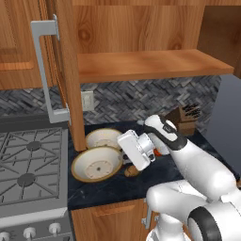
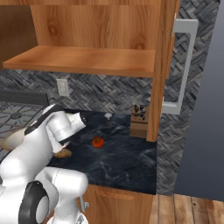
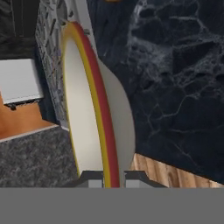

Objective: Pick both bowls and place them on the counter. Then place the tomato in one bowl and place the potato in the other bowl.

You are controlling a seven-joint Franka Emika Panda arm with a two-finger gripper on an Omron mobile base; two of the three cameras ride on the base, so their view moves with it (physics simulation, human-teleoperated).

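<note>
A dark marbled counter point(image 1: 113, 186) runs across the lower middle of the left base view, with a grey stove top point(image 1: 28, 164) at the lower left, a herringbone tiled wall point(image 1: 122, 99) behind, and a light wooden shelf point(image 1: 150, 63) across the upper right; a cabinet door with a long pale handle point(image 1: 44, 70) hangs open at the upper left. A knife block point(image 1: 186, 120) stands at the back of the counter, right of centre. Two bowls are just right of the stove: the front bowl point(image 1: 97, 164) is held tilted above the counter, its cream inside turned up toward the camera, and the rear bowl point(image 1: 103, 138) rests just behind it, touching or nearly so. The gripper point(image 3: 107, 181) is clenched on the rim of the front bowl at that bowl's right edge; in the hand view the rim rises from between the two dark tips at the bottom centre and runs up toward the upper left, so the bowl is seen edge-on with its wide face turned to the left of that frame. The potato point(image 1: 132, 171) lies on the counter just below the hand, beside the front bowl's right edge, its long axis seemingly across the frame, though half of it is hidden. The tomato point(image 2: 98, 141) sits alone on the counter at the centre of the right base view, apart from the arm.
</note>
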